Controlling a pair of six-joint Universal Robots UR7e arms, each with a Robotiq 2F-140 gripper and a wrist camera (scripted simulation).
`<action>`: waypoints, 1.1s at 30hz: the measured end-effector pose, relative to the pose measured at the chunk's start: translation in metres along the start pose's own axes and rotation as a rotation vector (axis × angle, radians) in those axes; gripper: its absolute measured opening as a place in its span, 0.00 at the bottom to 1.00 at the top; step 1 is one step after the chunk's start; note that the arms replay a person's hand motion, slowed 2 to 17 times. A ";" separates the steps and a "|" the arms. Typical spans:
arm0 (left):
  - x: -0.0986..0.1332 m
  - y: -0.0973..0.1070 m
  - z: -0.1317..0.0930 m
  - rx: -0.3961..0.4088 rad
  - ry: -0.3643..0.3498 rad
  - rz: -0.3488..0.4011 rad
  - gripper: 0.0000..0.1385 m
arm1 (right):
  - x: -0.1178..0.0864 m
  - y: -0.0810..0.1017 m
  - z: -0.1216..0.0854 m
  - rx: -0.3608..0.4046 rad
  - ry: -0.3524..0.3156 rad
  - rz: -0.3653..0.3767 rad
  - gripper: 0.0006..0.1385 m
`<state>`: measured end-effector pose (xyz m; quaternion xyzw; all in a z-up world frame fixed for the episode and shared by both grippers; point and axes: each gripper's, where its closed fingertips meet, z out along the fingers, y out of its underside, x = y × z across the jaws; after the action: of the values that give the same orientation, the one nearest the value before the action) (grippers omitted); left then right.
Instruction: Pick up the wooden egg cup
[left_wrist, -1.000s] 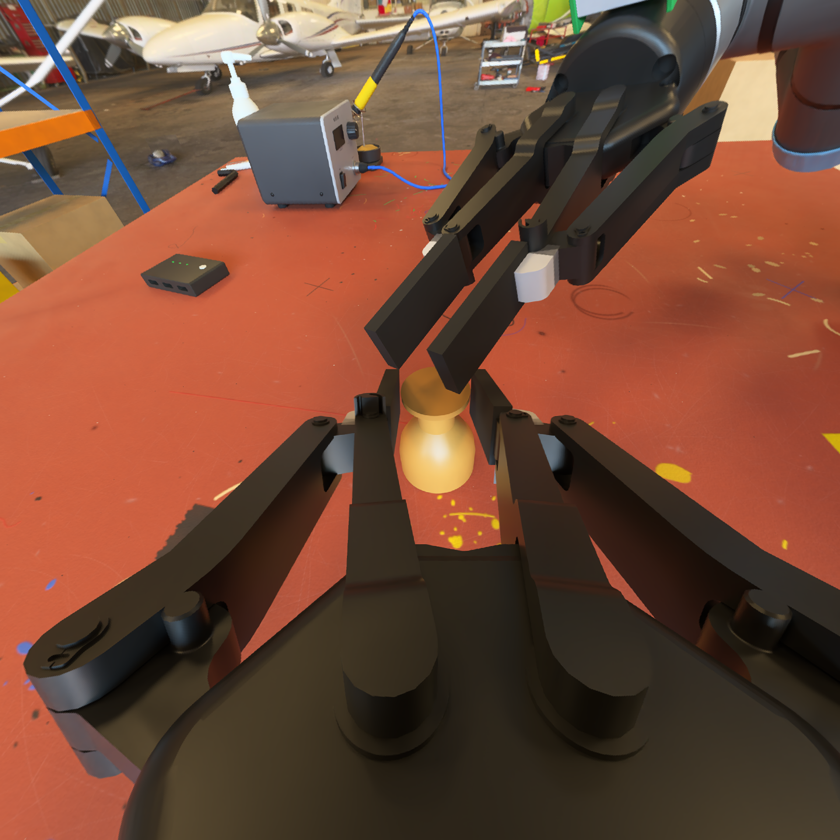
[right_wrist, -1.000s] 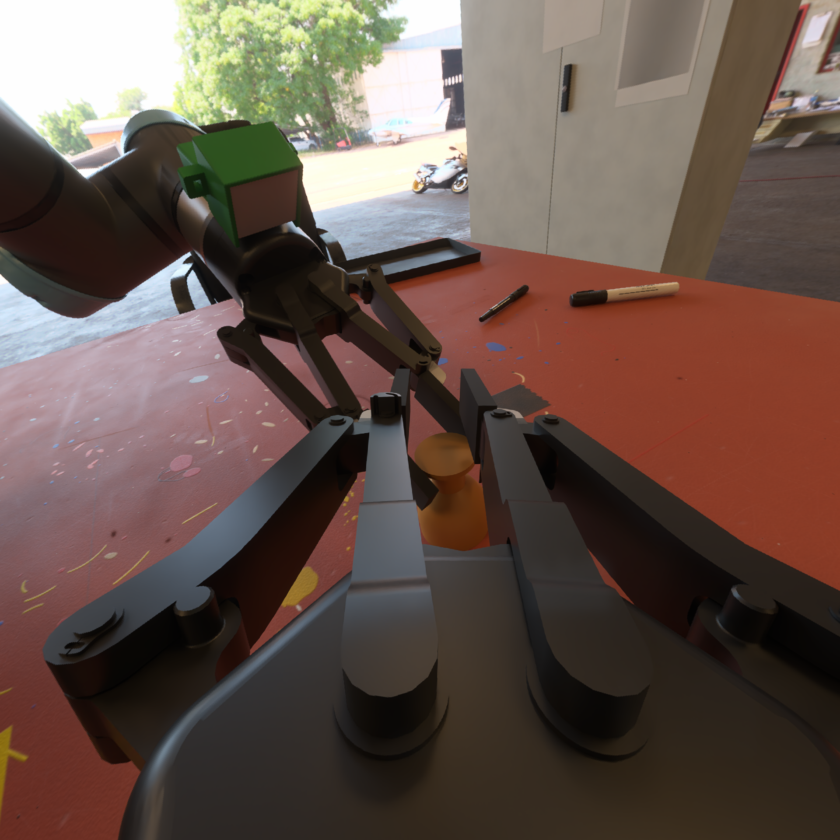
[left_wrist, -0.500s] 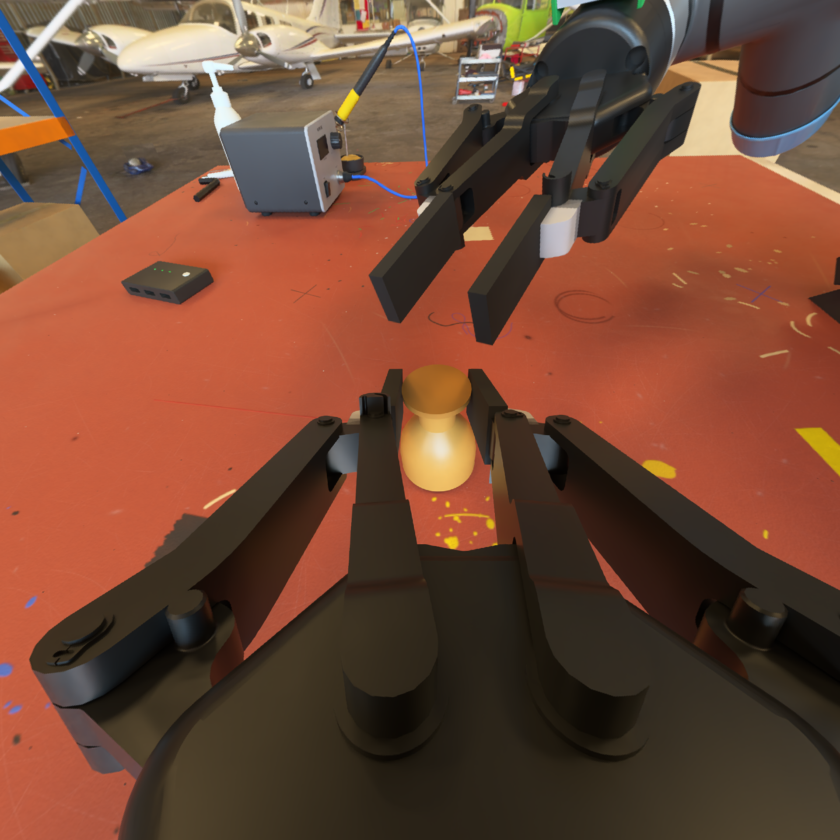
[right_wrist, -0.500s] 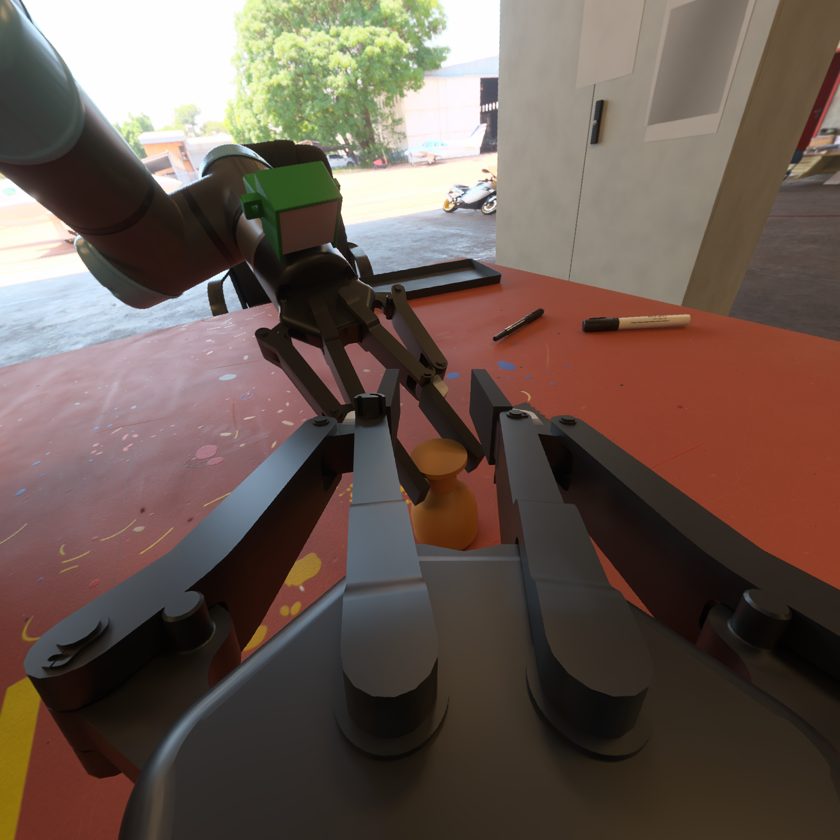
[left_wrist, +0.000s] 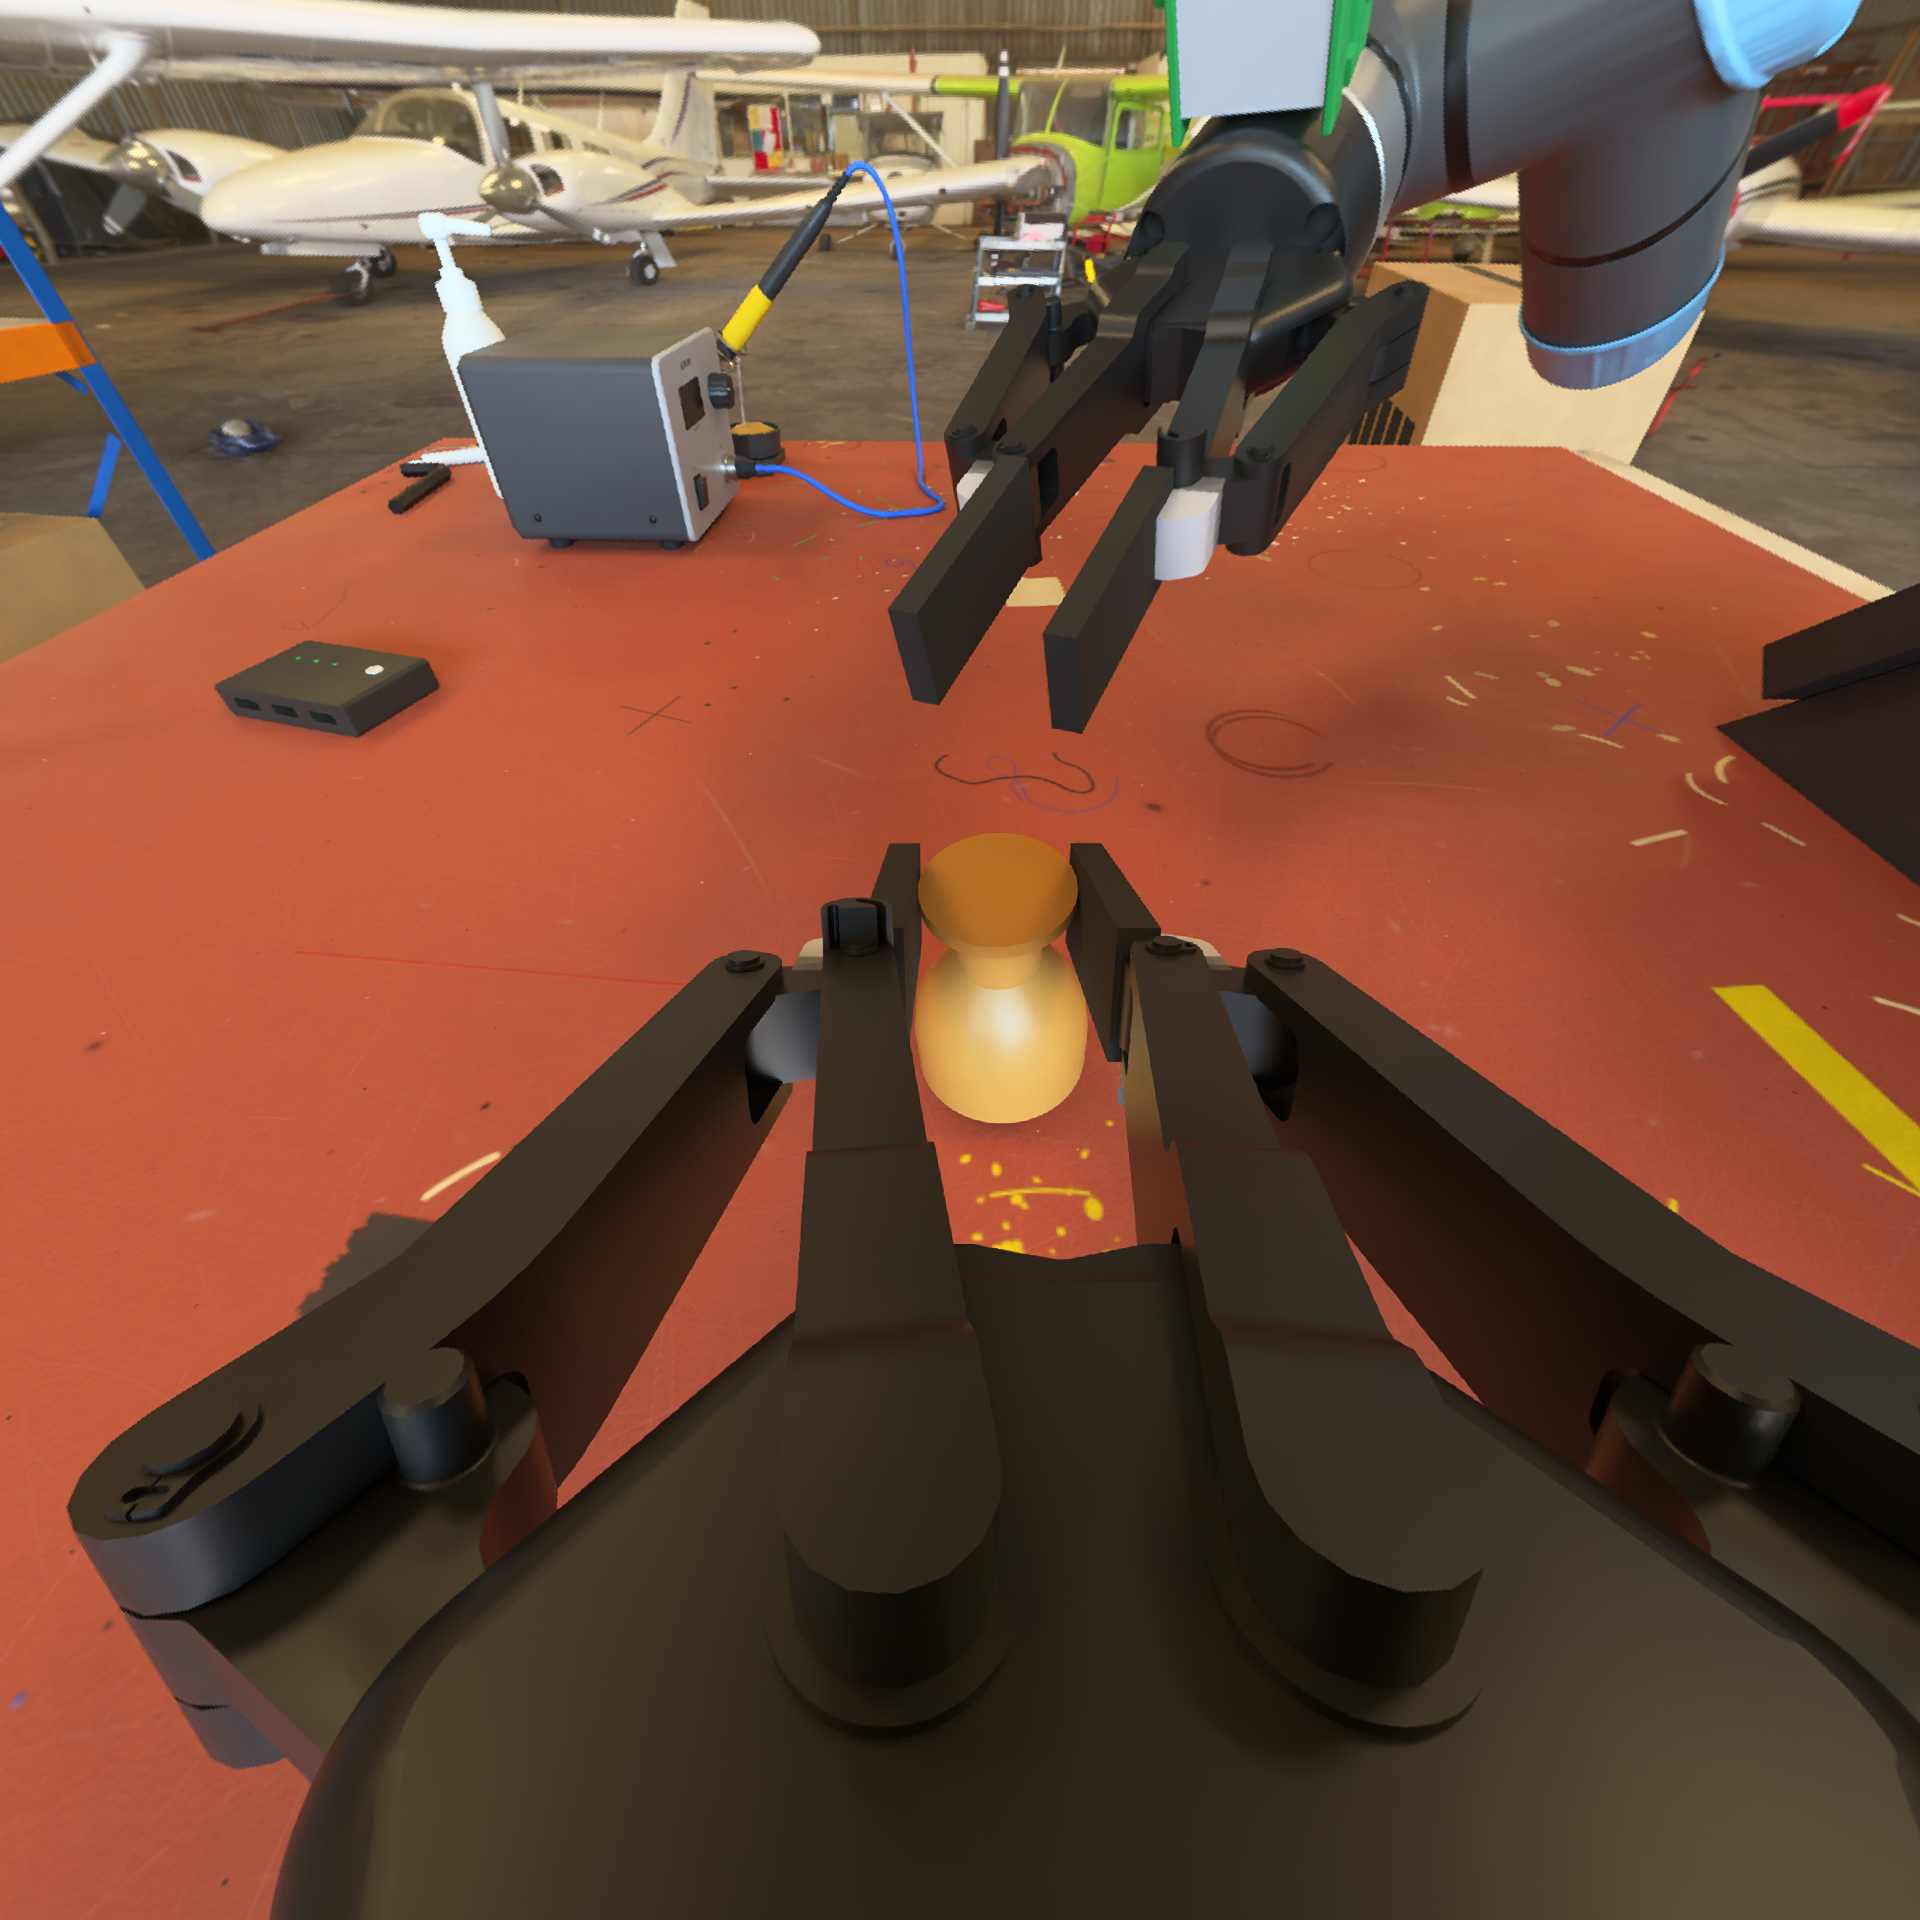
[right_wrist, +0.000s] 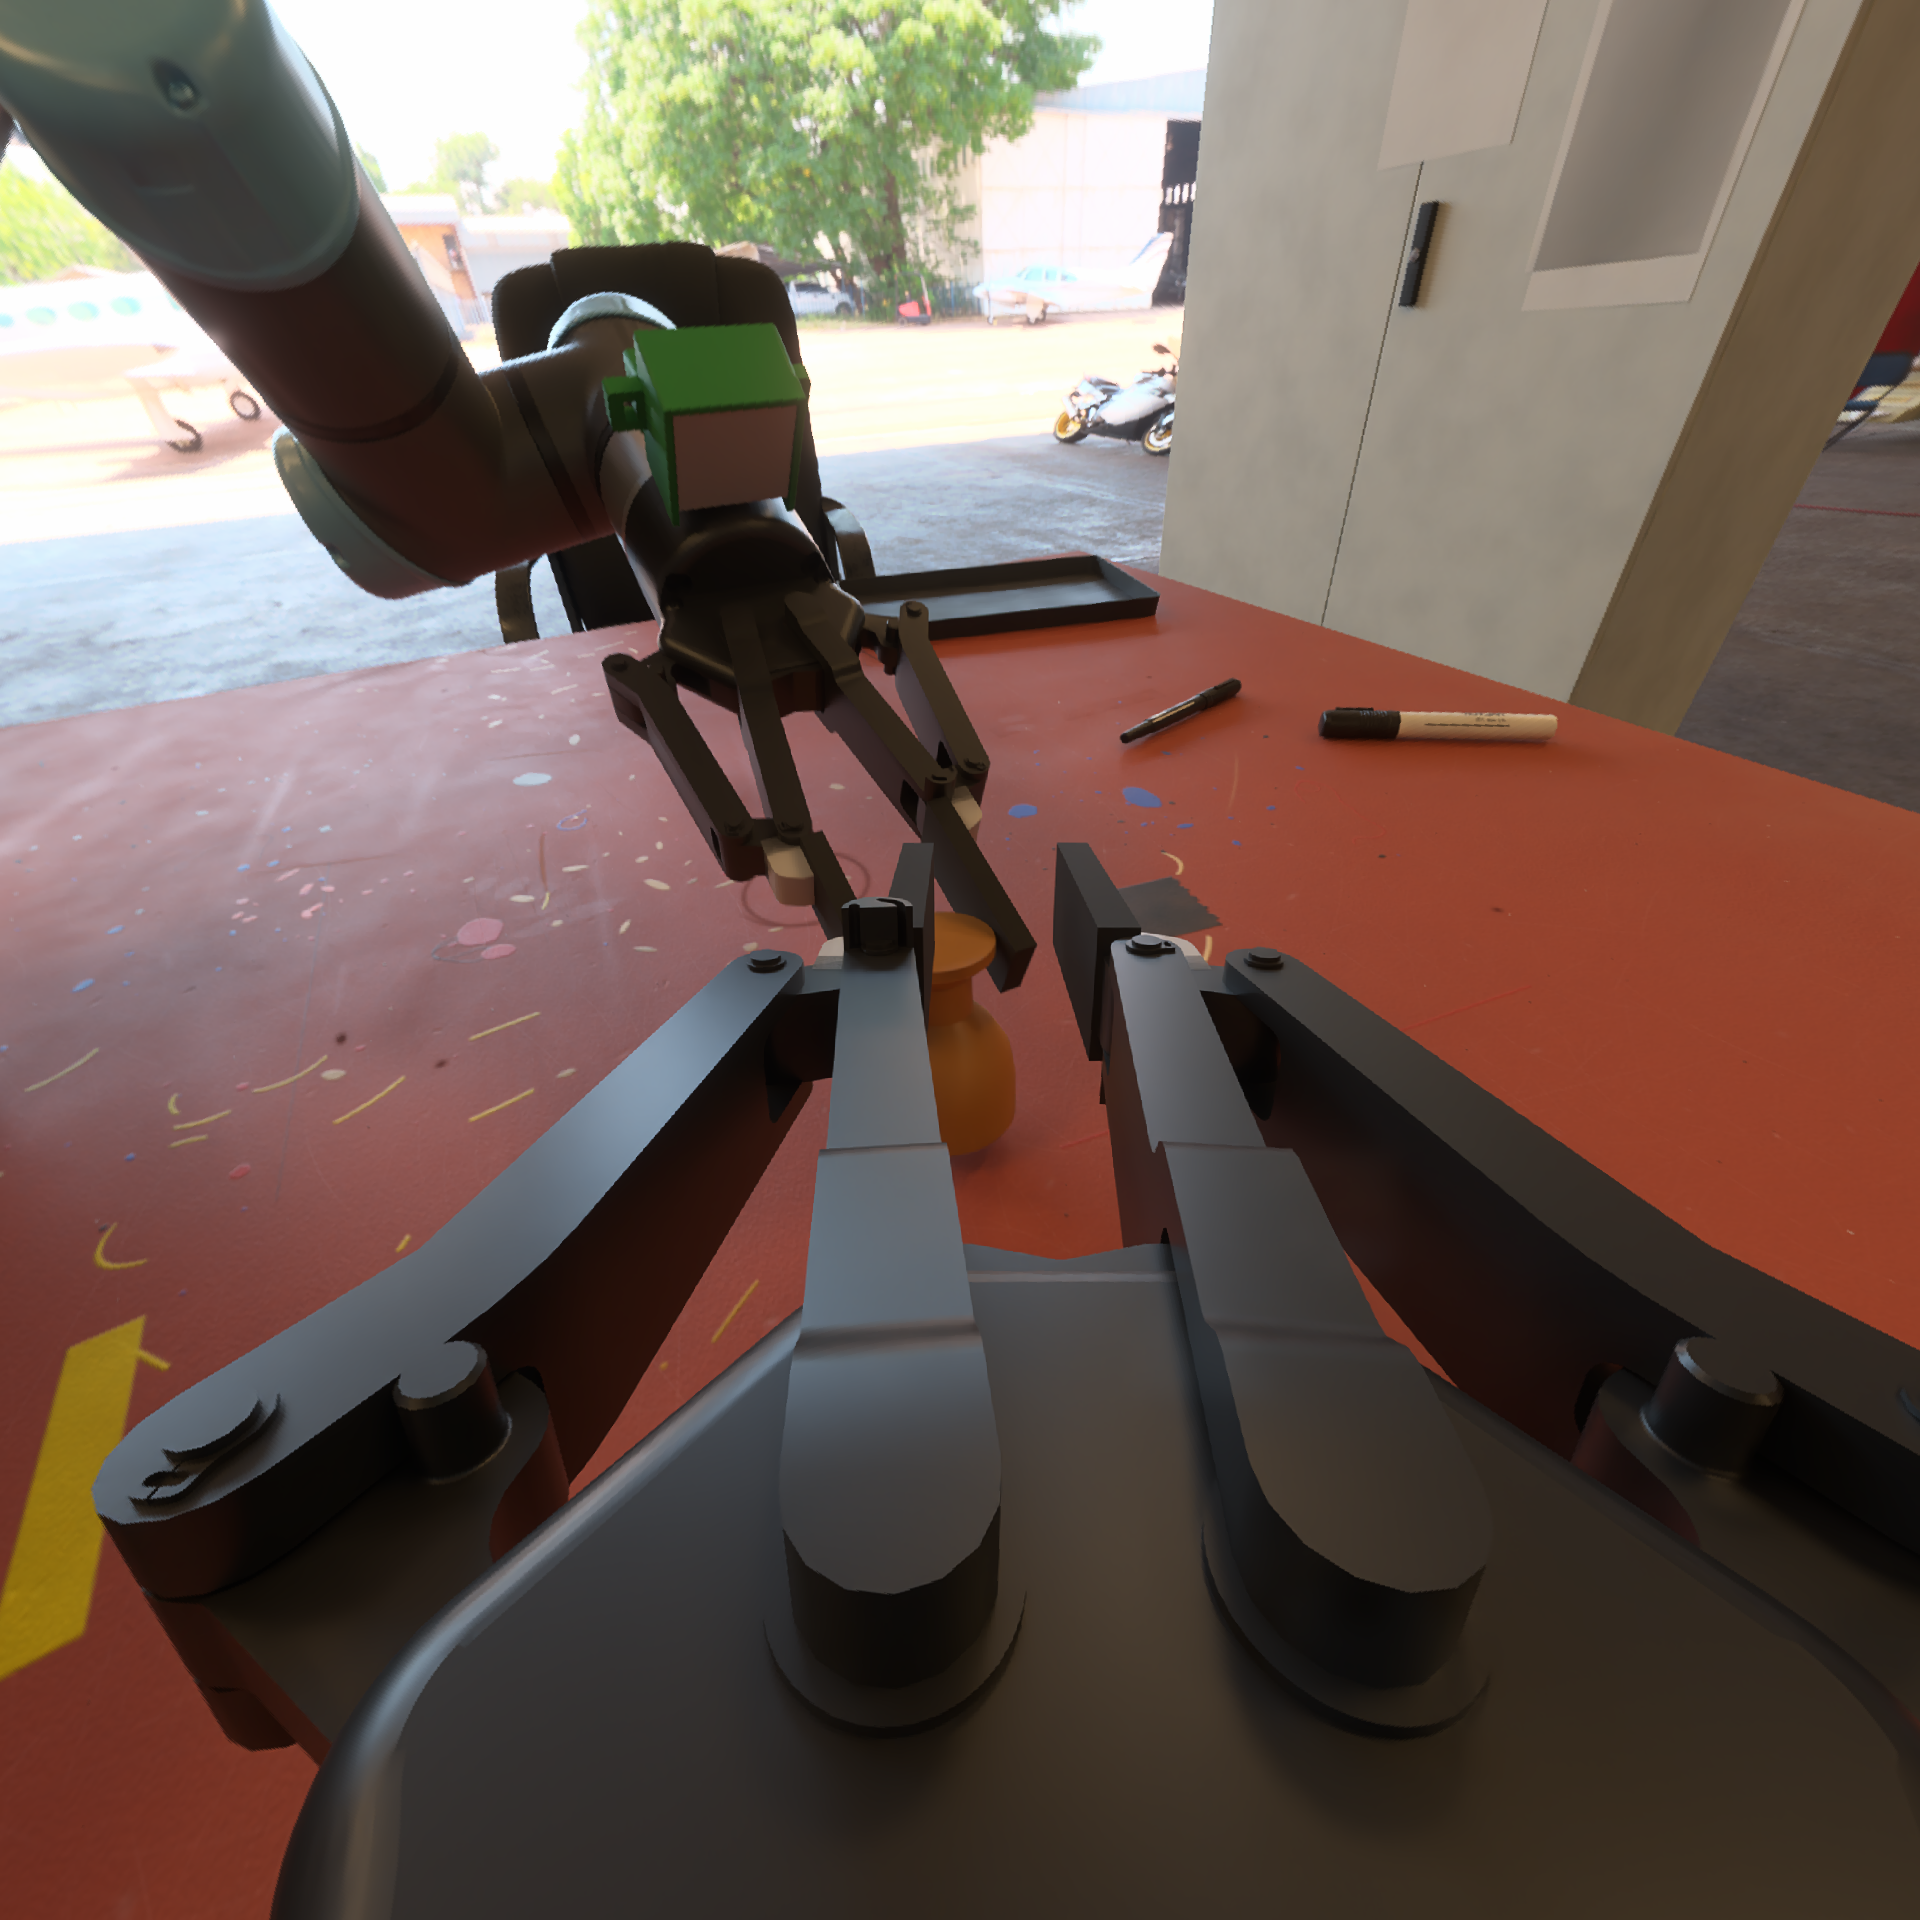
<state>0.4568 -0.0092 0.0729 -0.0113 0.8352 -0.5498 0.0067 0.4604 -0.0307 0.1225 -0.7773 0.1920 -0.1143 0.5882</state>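
Hangar bench, red paint-flecked tabletop (left_wrist: 520, 935): your left gripper (left_wrist: 997, 883) clamps the upside-down wooden egg cup (left_wrist: 1000, 997), cup now off the surface. Right gripper (right_wrist: 987, 894) hangs apart, fingers parted, holding nothing. Step: grasp made; now lifting. Room overhead looks open; edges well away.

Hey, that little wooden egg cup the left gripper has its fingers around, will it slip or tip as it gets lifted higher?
The glossy, rounded wooden egg cup looks rigid, so it should not deform. Its smooth curved body may slide between the left gripper's flat fingers. The wider disc on top could catch on them if it slips. It probably weighs little.
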 end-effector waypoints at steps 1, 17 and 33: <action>0.001 0.000 0.000 0.003 0.006 -0.001 0.28 | 0.001 0.002 -0.001 -0.008 0.002 -0.006 0.22; 0.007 -0.009 -0.003 0.063 0.058 -0.003 0.28 | -0.001 0.016 0.001 -0.048 -0.043 -0.007 0.18; 0.012 -0.009 -0.004 0.075 0.092 -0.003 0.28 | -0.007 0.014 0.006 -0.019 -0.063 -0.020 0.05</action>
<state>0.4449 -0.0093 0.0833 0.0130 0.8133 -0.5808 -0.0319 0.4541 -0.0255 0.1080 -0.7880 0.1669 -0.0936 0.5852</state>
